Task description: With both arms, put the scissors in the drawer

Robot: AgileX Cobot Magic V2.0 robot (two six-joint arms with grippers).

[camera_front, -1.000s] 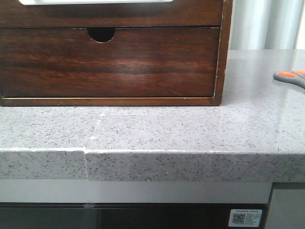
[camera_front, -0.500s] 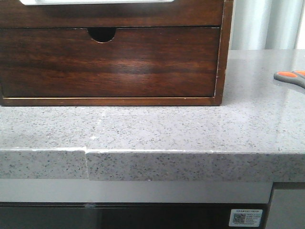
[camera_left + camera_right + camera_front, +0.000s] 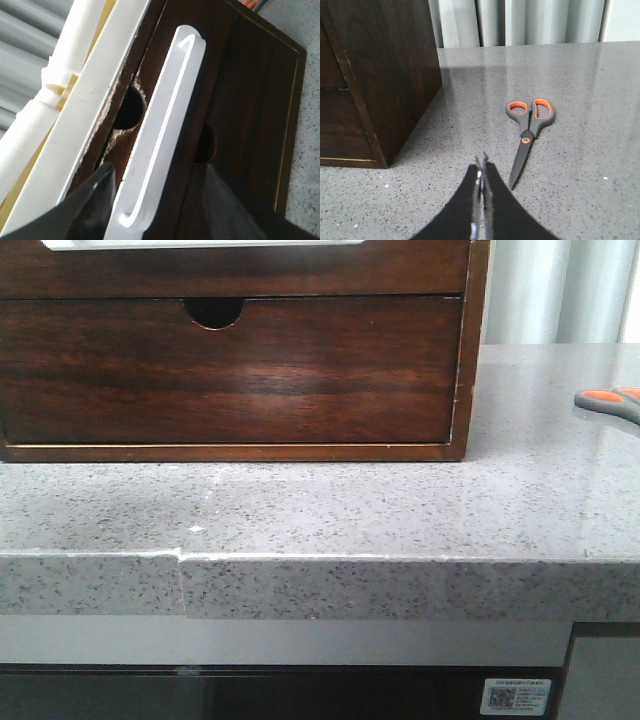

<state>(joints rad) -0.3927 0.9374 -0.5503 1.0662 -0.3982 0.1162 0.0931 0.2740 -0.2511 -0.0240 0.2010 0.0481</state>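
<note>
Right tool (image 3: pixel 481 200) closed beside scissors (image 3: pixel 527 135); sticker (image 3: pixel 514 696) unreadable.

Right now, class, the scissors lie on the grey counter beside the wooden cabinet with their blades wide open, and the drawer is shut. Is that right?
One detail is wrong. The right wrist view shows the scissors with their blades closed together, not wide open. They do lie on the counter beside the cabinet, and the front view shows the drawer shut.

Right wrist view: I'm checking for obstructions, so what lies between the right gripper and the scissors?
Nothing: in the right wrist view only bare grey countertop separates the right gripper from the scissors.
</note>
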